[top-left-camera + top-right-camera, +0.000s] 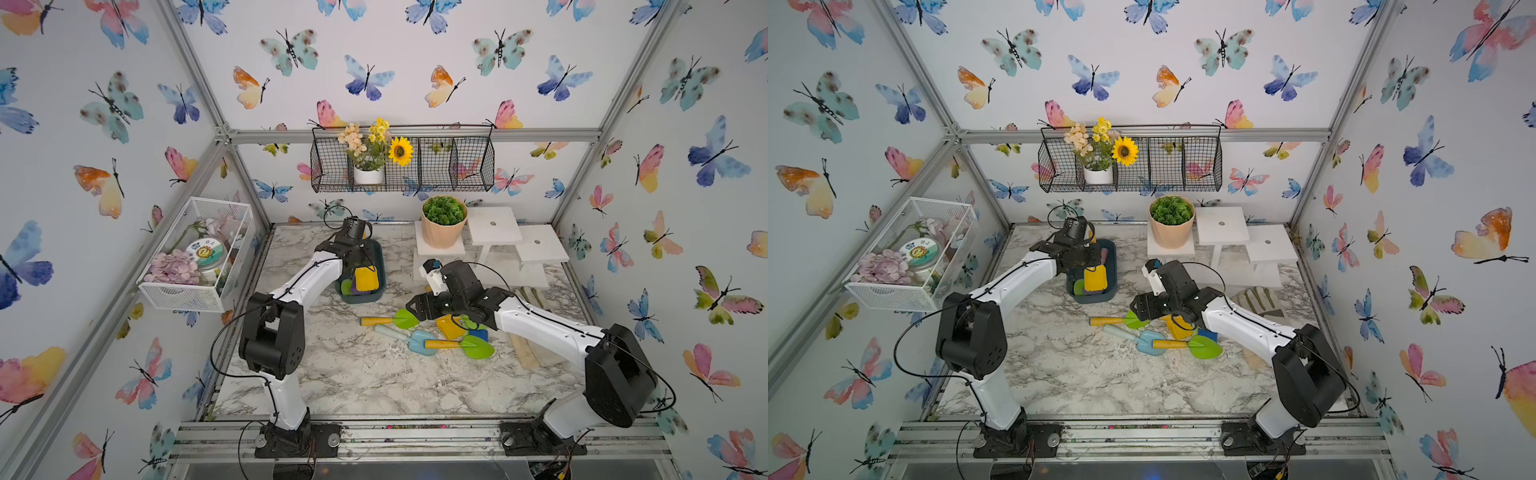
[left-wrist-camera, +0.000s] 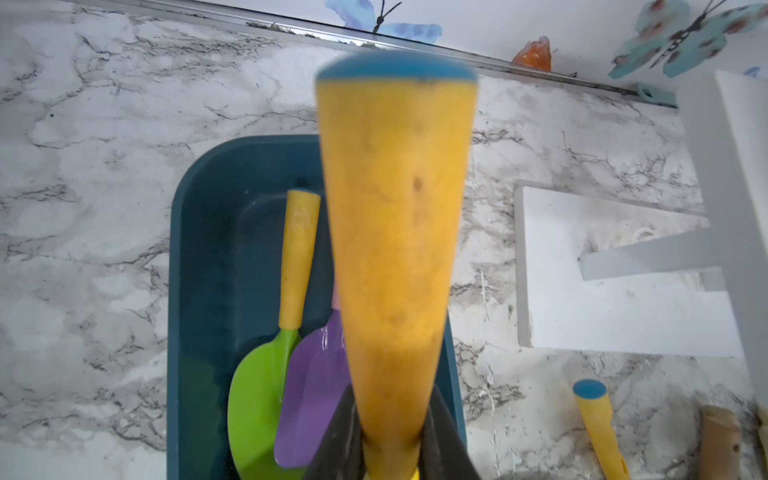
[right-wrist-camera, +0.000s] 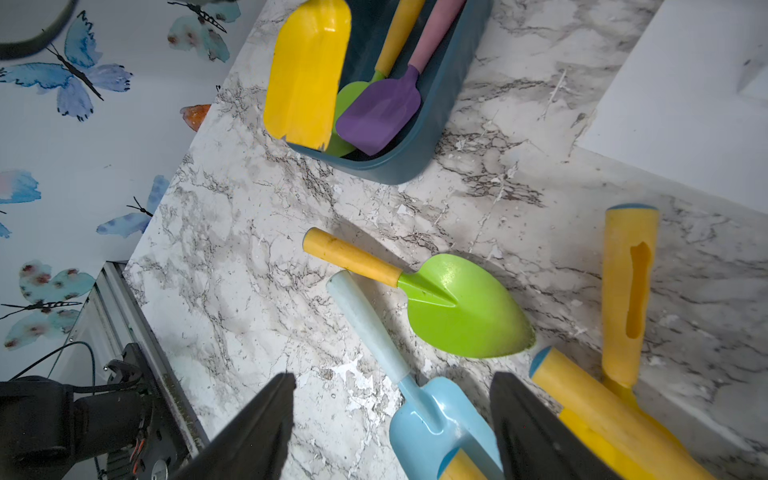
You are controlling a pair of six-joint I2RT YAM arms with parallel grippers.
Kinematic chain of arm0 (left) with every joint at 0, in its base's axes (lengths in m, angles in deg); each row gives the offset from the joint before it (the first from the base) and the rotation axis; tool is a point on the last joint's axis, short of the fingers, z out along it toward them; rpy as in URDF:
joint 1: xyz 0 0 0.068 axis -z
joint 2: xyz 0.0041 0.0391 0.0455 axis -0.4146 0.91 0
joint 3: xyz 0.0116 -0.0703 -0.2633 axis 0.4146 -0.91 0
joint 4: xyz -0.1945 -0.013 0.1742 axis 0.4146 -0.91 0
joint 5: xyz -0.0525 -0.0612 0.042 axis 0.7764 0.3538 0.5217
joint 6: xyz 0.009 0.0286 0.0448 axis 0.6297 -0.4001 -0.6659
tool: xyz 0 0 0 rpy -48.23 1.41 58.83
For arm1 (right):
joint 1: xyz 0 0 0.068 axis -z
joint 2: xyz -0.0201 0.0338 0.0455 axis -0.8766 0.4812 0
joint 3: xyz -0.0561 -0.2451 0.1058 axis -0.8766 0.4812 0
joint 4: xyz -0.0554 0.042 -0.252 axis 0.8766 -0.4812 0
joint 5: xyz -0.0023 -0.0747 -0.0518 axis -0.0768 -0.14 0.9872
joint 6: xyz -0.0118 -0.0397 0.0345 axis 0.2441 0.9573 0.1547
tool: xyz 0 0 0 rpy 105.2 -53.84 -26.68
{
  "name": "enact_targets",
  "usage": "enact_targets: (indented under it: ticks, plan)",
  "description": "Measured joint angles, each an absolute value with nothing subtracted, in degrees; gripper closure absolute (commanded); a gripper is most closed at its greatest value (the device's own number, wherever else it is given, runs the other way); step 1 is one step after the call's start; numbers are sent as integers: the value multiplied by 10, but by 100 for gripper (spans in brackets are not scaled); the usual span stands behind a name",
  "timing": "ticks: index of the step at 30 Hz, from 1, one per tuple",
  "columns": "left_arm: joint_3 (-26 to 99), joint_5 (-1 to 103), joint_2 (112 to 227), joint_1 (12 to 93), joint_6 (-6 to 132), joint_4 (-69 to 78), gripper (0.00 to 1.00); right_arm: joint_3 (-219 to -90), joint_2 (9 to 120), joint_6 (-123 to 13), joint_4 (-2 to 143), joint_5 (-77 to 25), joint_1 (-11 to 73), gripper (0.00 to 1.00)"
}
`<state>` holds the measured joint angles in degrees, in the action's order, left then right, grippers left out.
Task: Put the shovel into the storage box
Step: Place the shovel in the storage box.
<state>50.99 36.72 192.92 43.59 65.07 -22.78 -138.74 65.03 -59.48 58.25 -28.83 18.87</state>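
The dark teal storage box (image 1: 376,294) (image 2: 195,249) stands at the back left of the marble table. A green shovel (image 2: 257,395) and a purple shovel (image 2: 311,395) lie inside it. My left gripper (image 1: 357,259) (image 2: 392,440) is shut on the handle of a yellow shovel (image 2: 395,228). Its yellow blade (image 1: 366,279) (image 3: 307,75) hangs over the box's near end. My right gripper (image 1: 415,309) (image 3: 392,376) stands open, nothing held, low over loose shovels: a green shovel (image 1: 405,319) (image 3: 457,303) and a light blue shovel (image 1: 422,341) (image 3: 440,419).
More shovels lie under the right arm, among them a second green one (image 1: 478,347) and a yellow one (image 1: 451,328). A potted plant (image 1: 444,222) and white stands (image 1: 494,224) fill the back right. A glove (image 1: 1262,303) lies right. A white mesh basket (image 1: 195,253) and black wire basket (image 1: 436,166) hang on walls.
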Motion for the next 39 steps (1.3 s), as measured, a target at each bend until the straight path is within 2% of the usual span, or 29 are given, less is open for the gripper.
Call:
enact_targets:
  ticks: [20,39]
  plan:
    - [593,371,2072,415,632,-192,92,-1406,676,-595,578,-288,189,22]
    - [593,373,2092,438,630,-175,93,-1406,675,-595,578,-286,189,22]
